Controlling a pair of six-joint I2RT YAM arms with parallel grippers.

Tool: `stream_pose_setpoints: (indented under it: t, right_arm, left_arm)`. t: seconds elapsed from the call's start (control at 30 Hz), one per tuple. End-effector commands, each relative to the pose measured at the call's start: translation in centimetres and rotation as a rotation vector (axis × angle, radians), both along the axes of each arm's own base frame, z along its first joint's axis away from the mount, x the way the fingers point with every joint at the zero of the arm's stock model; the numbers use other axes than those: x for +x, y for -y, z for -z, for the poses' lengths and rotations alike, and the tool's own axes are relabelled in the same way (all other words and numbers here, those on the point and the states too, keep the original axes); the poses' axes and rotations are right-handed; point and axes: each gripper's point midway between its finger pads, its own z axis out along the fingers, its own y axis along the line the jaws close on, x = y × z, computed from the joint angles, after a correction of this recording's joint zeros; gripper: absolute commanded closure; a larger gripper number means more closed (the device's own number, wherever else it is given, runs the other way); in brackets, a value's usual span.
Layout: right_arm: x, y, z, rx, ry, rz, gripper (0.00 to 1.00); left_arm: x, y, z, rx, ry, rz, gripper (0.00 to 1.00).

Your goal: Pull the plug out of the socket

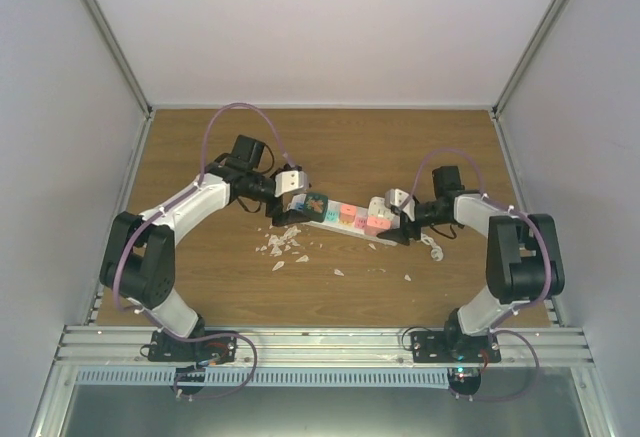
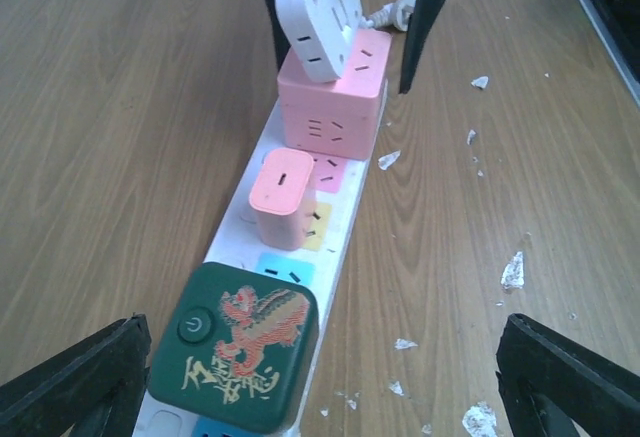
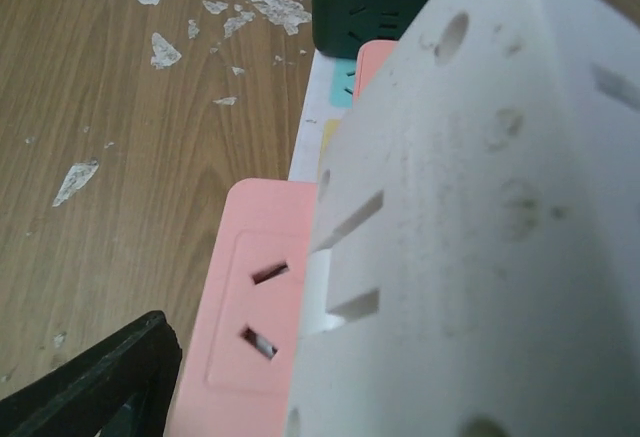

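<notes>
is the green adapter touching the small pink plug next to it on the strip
Apart. The left wrist view shows a bare blue outlet square of the power strip between the green adapter and the small pink plug.

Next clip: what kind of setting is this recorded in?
Probably a lab robot cell, not a home: plain white walls enclose a wood-grain table, an aluminium rail carries both arms, and the socket lies among white scraps.
</notes>
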Motion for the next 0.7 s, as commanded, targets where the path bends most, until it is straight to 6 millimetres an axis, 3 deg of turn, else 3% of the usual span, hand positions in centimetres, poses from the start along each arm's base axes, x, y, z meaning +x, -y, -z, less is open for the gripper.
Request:
stream_pose_setpoints:
  t: [0.0, 0.1, 0.2, 0.27, 0.67]
  right_arm:
    - [0.9, -1.3, 0.2, 0.034, 0.006, -0.013, 0.22]
    - [0.8, -2.2, 0.1, 0.053, 0.001, -0.044, 0.26]
    - [0.6, -3.0, 0.3, 0.059, 0.011, -0.064, 0.51]
    - [0.6, -3.6, 0.4, 0.053, 0.024, -0.072, 0.59]
    - [0.1, -6.8, 1.0, -0.038, 0.026, -0.15, 0.6]
  left_arm:
    - [-1.2, 0.8, -1.3, -0.044, 0.049, 0.04, 0.08]
    - [-2.1, 1.3, -1.3, -0.044, 0.046, 0.071, 0.17]
    - [-2.7, 1.9, -1.5, -0.054, 0.044, 0.094, 0.24]
    - [-3.0, 2.4, -1.7, -0.061, 0.049, 0.107, 0.27]
    - [-4.4, 4.4, -1.6, -0.068, 0.024, 0.142, 0.29]
